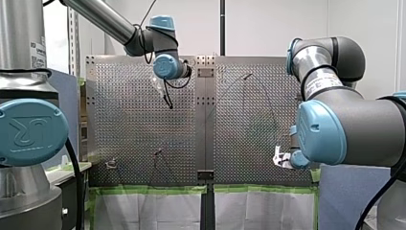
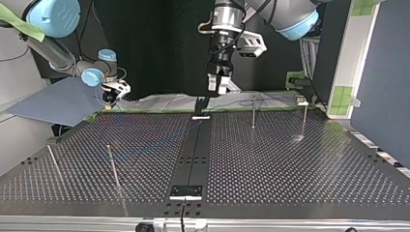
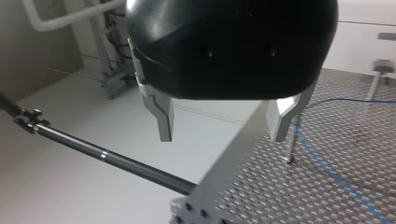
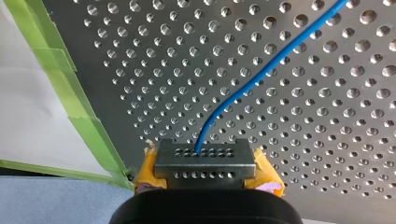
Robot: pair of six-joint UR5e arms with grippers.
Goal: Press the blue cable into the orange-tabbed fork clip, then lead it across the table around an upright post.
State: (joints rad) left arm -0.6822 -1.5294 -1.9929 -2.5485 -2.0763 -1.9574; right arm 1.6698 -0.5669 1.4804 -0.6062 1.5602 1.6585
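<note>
Over the far edge of the surface (image 4: 327,116), as the front view sees it, my left hand (image 3: 222,136) hangs with its two metal fingers wide apart and nothing between them. One finger is beyond the edge, above the floor, where a dark rod (image 3: 116,161) runs out from under the plate. The other finger is above the perforated plate, near a thin upright post (image 3: 291,147).

The blue cable (image 4: 261,70) passes just beside this post; whether it touches the post I cannot tell.

My right hand (image 4: 205,161) is low at the opposite side, close to the edge marked with green tape (image 4: 65,88). Its yellow pads are apart, with a metal block between them, and the cable comes out of this block. From there the cable curves away over the plate, away from the taped edge.

At the top view's left, other posts (image 2: 114,166) stand well apart from each other. A dark middle strip (image 2: 193,154) divides the plate, and wide perforated room lies on both sides of it.
</note>
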